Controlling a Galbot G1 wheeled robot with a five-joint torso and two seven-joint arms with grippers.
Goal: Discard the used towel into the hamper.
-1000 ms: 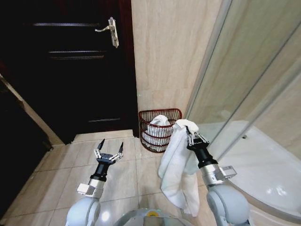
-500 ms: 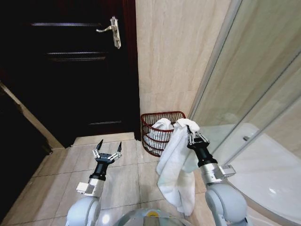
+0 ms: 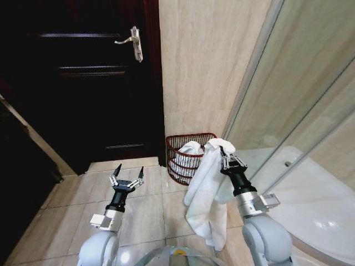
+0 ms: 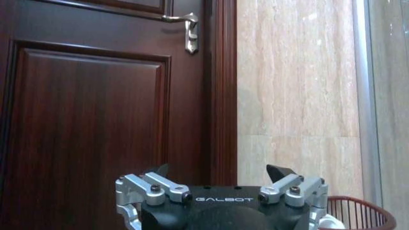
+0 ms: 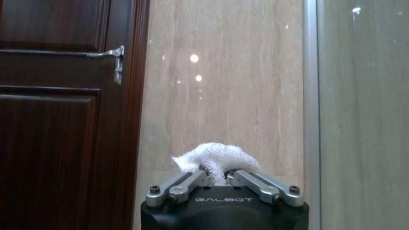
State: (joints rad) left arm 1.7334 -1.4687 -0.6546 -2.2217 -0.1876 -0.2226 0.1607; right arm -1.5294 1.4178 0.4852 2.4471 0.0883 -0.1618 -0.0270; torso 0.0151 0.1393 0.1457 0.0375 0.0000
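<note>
The right gripper (image 3: 226, 158) is clamped on the top fold of the used towel (image 3: 204, 194), a white tuft poking out between its closed fingers (image 5: 191, 181) in the right wrist view, while the rest of the cloth hangs in a long drape below it, down to about the floor tiles (image 3: 77, 191). The hamper (image 3: 188, 156) stands on the floor in the corner where the beige wall (image 3: 205, 61) meets the glass shower screen (image 3: 299, 88), just right of the dark door (image 3: 83, 83); it already holds some white cloth, and the held towel hangs in front of its right rim, not yet over the opening as far as one can judge. The left gripper (image 3: 127, 178) hovers spread wide and empty above the floor tiles, left of the hamper. The main risk from here is length: the towel hangs lower than the hamper's rim, so if let go too soon or too near the front edge, its tail would likely catch on the wire bars and slide to the floor. A second risk is the small, light basket being nudged or tipped by the arm, with the glass close beside it
</note>
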